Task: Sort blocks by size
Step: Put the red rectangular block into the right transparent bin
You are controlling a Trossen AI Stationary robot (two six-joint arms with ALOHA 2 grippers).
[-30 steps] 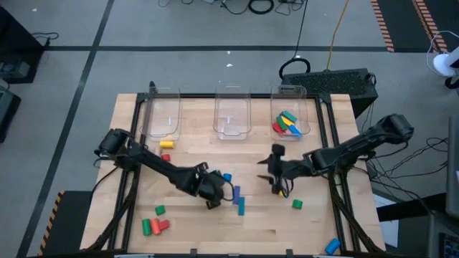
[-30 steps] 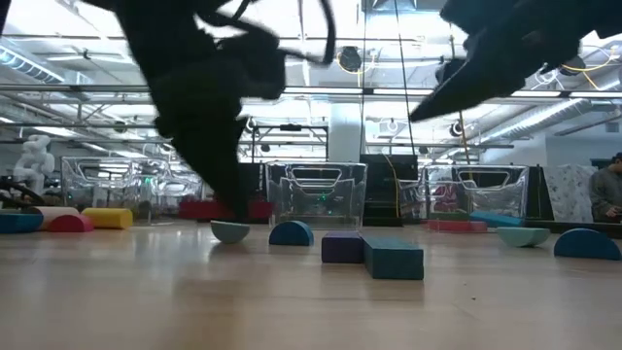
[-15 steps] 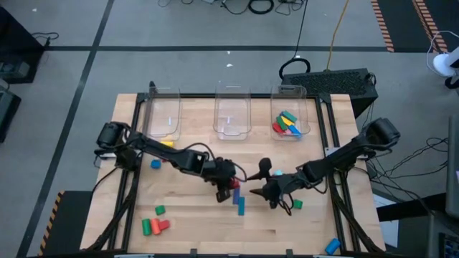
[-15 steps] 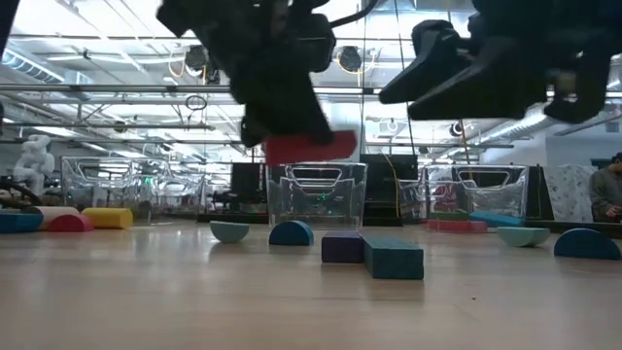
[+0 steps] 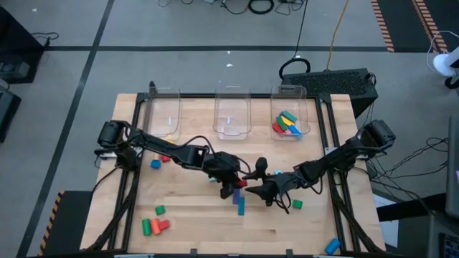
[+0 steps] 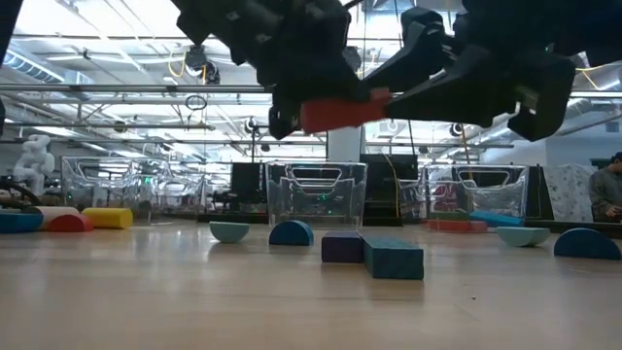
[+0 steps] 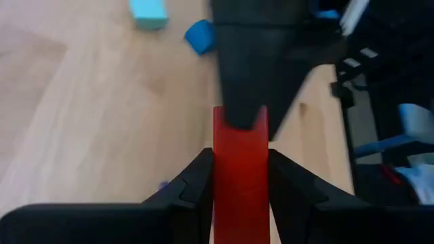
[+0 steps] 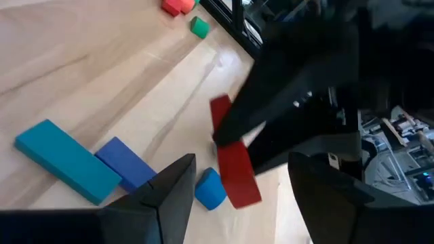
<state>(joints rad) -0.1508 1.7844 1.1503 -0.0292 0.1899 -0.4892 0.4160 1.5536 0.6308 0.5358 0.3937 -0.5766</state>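
High view: left tool (image 5: 235,182) and right tool (image 5: 252,188) meet above mid-worktop (image 5: 193,222). Low view: red bar (image 6: 342,111) held aloft. Left wrist view: left tool clamps the red bar (image 7: 240,177). Right wrist view: right tool (image 8: 237,183) fingers spread, ungripped.

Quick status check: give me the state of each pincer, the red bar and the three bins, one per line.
Left pincer: shut on the red bar, raised above mid-table.
Red bar: held in the air, roughly level.
Right pincer: open, close to the bar's free end, holding nothing.
Left bin: appears empty.
Middle bin: appears empty.
Right bin: holds several coloured blocks.
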